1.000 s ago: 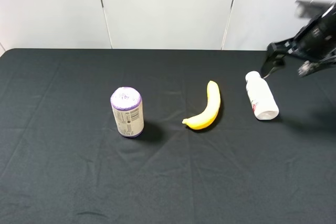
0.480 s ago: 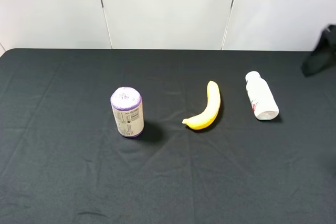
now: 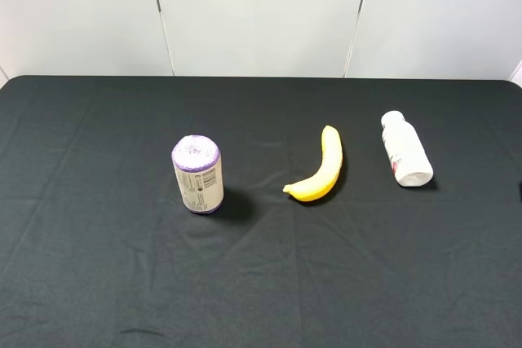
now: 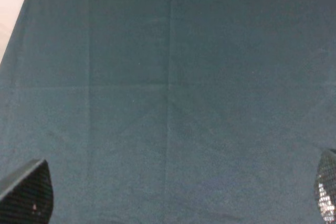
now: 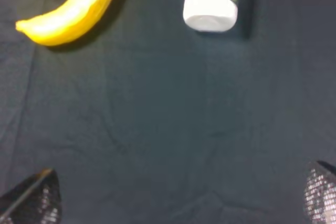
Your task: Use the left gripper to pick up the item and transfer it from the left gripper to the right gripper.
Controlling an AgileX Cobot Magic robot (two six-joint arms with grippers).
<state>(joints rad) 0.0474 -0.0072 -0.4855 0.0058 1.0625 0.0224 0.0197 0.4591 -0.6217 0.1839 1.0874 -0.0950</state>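
- Exterior high: no arms in view. Bottle (image 3: pixel 405 149) lies on its side near the tabletop's right edge, already set down, right gripper withdrawn. Banana (image 3: pixel 320 166) just beside it toward the middle; purple-topped can (image 3: pixel 197 174) upright, left of centre. Black cloth (image 3: pixel 98 283) covers the tabletop; white panel wall (image 3: pixel 261 14) behind.
- Left wrist: left gripper (image 4: pixel 168 195) spread wide, empty, over bare cloth only.
- Right wrist: right gripper (image 5: pixel 181 195) released, empty, bottle and banana ahead, apart from it.

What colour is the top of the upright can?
Purple with pale speckles; the can shows it best in the exterior high view.
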